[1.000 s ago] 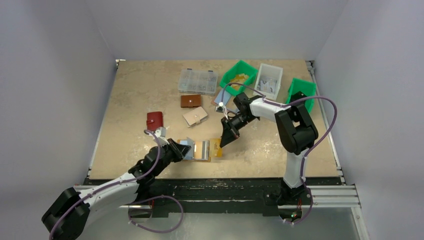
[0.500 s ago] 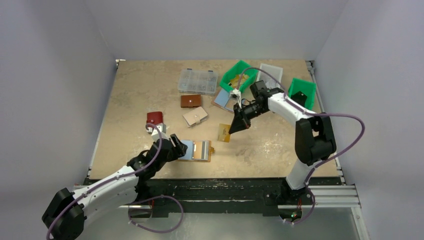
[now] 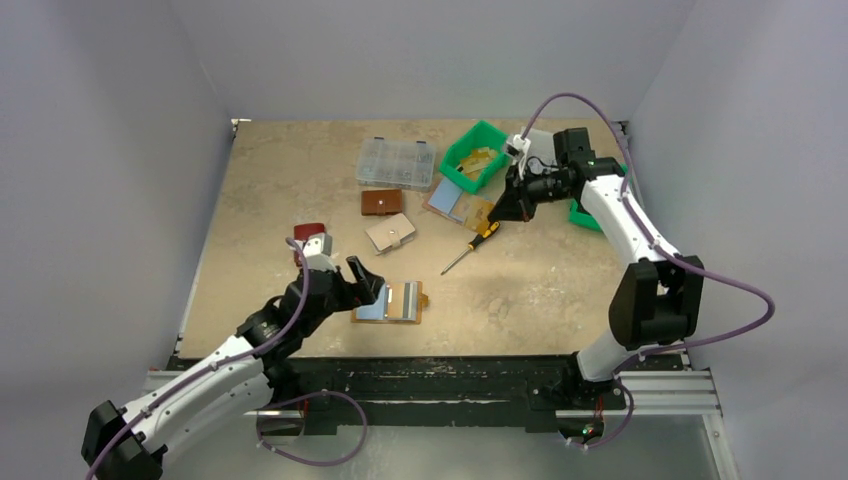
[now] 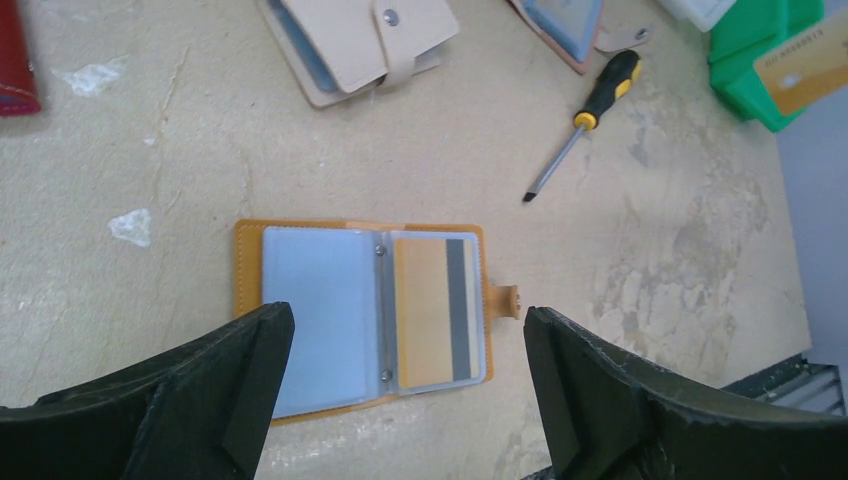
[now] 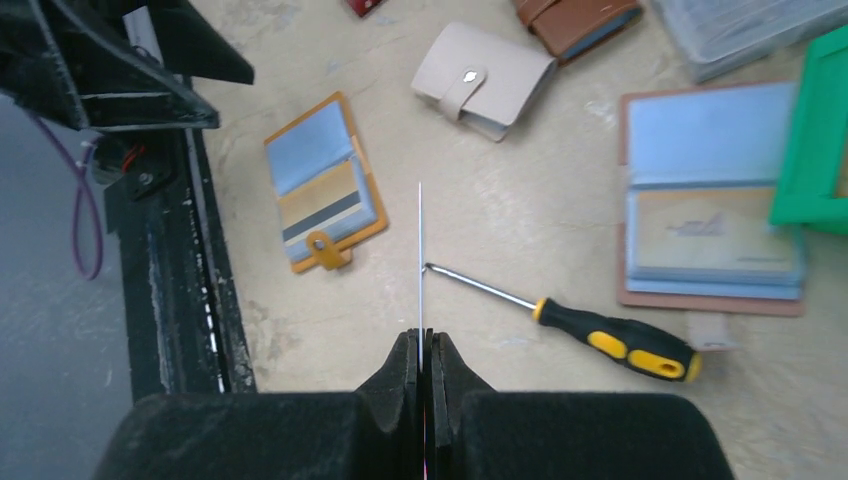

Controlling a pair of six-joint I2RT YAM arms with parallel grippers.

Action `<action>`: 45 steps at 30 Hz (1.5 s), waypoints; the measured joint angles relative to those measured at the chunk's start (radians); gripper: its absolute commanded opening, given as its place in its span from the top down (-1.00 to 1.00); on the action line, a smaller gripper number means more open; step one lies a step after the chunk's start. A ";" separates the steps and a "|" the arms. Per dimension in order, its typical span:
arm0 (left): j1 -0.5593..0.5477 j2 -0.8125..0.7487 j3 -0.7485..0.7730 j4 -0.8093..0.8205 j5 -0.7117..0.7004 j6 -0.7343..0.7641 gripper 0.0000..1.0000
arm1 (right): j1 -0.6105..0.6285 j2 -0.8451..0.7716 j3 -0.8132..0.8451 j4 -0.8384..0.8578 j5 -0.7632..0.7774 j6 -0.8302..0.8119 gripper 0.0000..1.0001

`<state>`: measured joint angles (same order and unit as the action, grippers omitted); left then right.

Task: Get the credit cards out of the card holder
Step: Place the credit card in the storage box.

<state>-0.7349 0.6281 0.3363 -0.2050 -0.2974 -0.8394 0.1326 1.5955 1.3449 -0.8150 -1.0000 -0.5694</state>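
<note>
I see card holder [image 4: 360, 318] open at desk's [image 4: 660, 290] near edge, below left claw [image 4: 405, 322], gaping wide, gripping nothing; right claw [image 5: 421, 345] clamps credit card [image 5: 420, 250] edge-on

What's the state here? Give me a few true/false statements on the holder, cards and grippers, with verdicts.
1. The card holder lies open on the table. True.
2. The left gripper is clamped on the holder. False: its jaws stand wide open over it, gripping nothing.
3. The right gripper is shut on a credit card, seen edge-on from its wrist camera. True.
4. The holder is empty. False: a gold card with a grey stripe sits in one sleeve.
5. The screwdriver lies in a green bin. False: it lies on the table, beyond the holder.
</note>
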 measured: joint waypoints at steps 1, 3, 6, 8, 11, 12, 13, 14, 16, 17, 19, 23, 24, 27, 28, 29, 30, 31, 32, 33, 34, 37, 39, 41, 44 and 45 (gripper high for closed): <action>0.000 -0.002 0.008 0.000 0.008 0.011 -0.83 | -0.003 0.001 0.019 0.001 0.010 0.004 1.00; 0.000 0.000 0.040 -0.006 0.029 0.031 -0.83 | -0.008 0.002 0.068 0.000 0.028 0.014 1.00; 0.000 0.025 0.133 -0.027 0.059 0.081 -0.83 | -0.012 0.003 0.146 0.000 0.051 0.027 1.00; 0.000 0.058 0.217 -0.051 0.069 0.127 -0.83 | -0.016 0.006 0.190 0.000 0.064 0.036 1.00; 0.000 0.123 0.370 -0.086 0.074 0.209 -0.83 | -0.022 0.014 0.248 0.002 0.074 0.048 1.00; 0.000 0.140 0.408 -0.096 0.074 0.232 -0.83 | -0.024 0.016 0.262 0.002 0.076 0.053 1.00; 0.000 0.164 0.451 -0.108 0.074 0.261 -0.83 | -0.028 0.020 0.275 0.003 0.079 0.058 1.00; 0.000 0.184 0.483 -0.116 0.075 0.286 -0.83 | -0.030 0.022 0.285 0.003 0.084 0.062 1.00; 0.000 0.219 0.533 -0.135 0.077 0.340 -0.83 | -0.037 0.027 0.307 0.003 0.095 0.074 1.00; 0.000 0.230 0.546 -0.145 0.077 0.363 -0.83 | -0.042 0.029 0.318 0.004 0.098 0.079 1.00; 0.000 0.253 0.569 -0.178 0.073 0.414 -0.86 | -0.048 0.034 0.343 0.007 0.105 0.089 1.00; 0.000 0.265 0.570 -0.200 0.054 0.475 -0.85 | -0.056 0.041 0.397 0.015 0.119 0.105 1.00; 0.000 0.263 0.568 -0.200 0.053 0.484 -0.86 | -0.058 0.042 0.409 0.021 0.120 0.111 1.00; 0.001 0.257 0.564 -0.207 0.053 0.504 -0.86 | -0.062 0.048 0.438 0.031 0.120 0.126 1.00; 0.001 0.252 0.560 -0.206 0.053 0.510 -0.85 | -0.062 0.055 0.451 0.034 0.120 0.130 1.00; 0.001 0.245 0.553 -0.204 0.054 0.513 -0.85 | -0.063 0.064 0.466 0.036 0.120 0.135 1.00; 0.001 0.238 0.546 -0.205 0.055 0.515 -0.85 | -0.063 0.076 0.480 0.039 0.120 0.140 1.00; 0.001 0.235 0.542 -0.205 0.056 0.517 -0.85 | -0.064 0.085 0.491 0.041 0.120 0.143 1.00; 0.001 0.234 0.538 -0.205 0.058 0.518 -0.84 | -0.065 0.098 0.504 0.043 0.120 0.145 1.00; 0.001 0.234 0.535 -0.203 0.059 0.518 -0.84 | -0.066 0.110 0.515 0.045 0.120 0.149 1.00; 0.001 0.235 0.533 -0.203 0.059 0.518 -0.84 | -0.068 0.119 0.523 0.046 0.120 0.151 1.00; 0.002 0.241 0.531 -0.203 0.061 0.518 -0.83 | -0.075 0.142 0.531 0.050 0.120 0.162 1.00; 0.003 0.245 0.531 -0.203 0.062 0.518 -0.83 | -0.080 0.150 0.533 0.054 0.119 0.171 1.00; 0.006 0.246 0.530 -0.202 0.062 0.519 -0.83 | -0.082 0.154 0.532 0.068 0.119 0.186 1.00; 0.009 0.246 0.528 -0.202 0.061 0.518 -0.83 | -0.085 0.159 0.533 0.106 0.115 0.212 1.00; 0.011 0.245 0.527 -0.201 0.061 0.518 -0.83 | -0.086 0.163 0.533 0.115 0.115 0.218 1.00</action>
<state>-0.7242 0.8734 0.8635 -0.4061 -0.2363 -0.3210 0.0463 1.7584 1.8782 -0.7002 -0.8852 -0.3511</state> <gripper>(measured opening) 0.919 0.025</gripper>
